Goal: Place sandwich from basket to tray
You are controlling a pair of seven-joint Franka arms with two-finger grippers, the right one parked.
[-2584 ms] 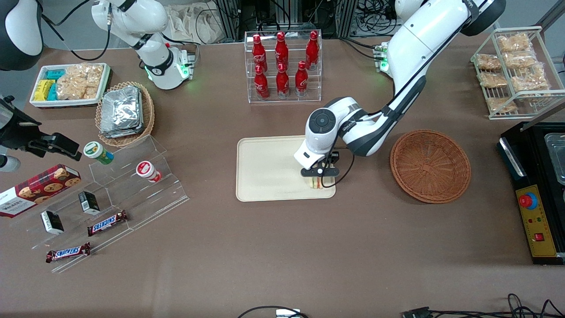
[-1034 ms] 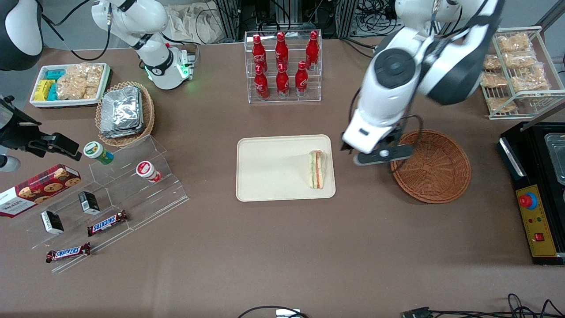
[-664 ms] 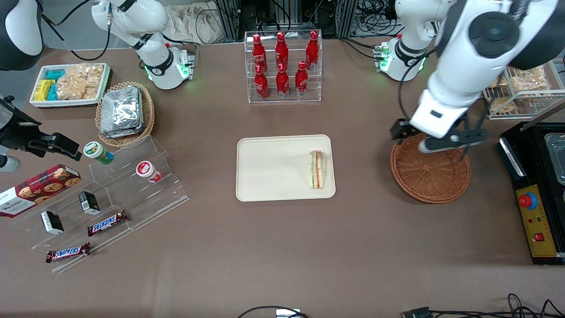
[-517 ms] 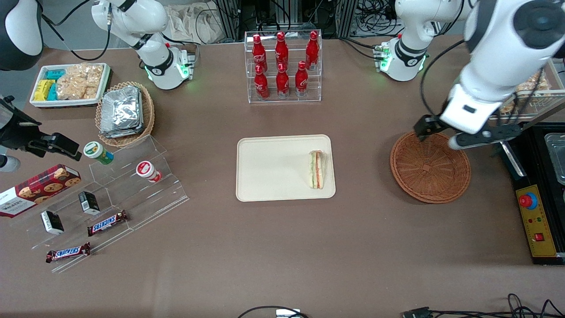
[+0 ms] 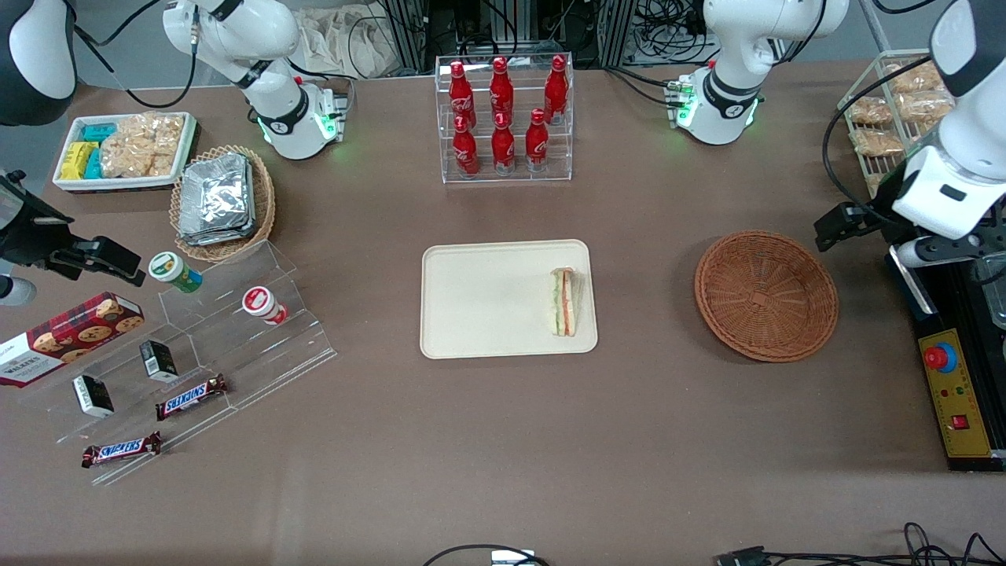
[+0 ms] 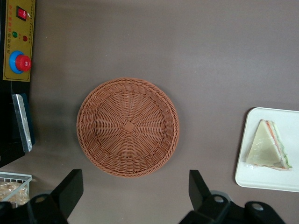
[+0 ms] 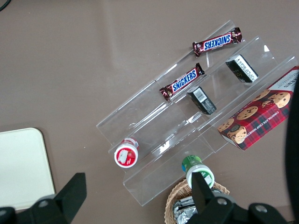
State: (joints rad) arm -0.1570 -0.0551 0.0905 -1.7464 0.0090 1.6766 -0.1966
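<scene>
On the tray (image 5: 487, 299), at its edge nearest the basket (image 5: 766, 295), the sandwich (image 5: 564, 302) is stood on edge. Above the table's working-arm end, the gripper (image 6: 132, 198) is held spread wide, nothing gripped.

Rough woven wicker basket (image 5: 766, 295), smooth matt plastic tray (image 5: 487, 299), glossy clear-wrapped sandwich (image 5: 564, 301).

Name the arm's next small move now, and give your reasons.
Probably just hold or park: the sandwich already sits on the tray, the basket holds nothing, and the open gripper hangs above the working arm's end of the table, holding nothing.
</scene>
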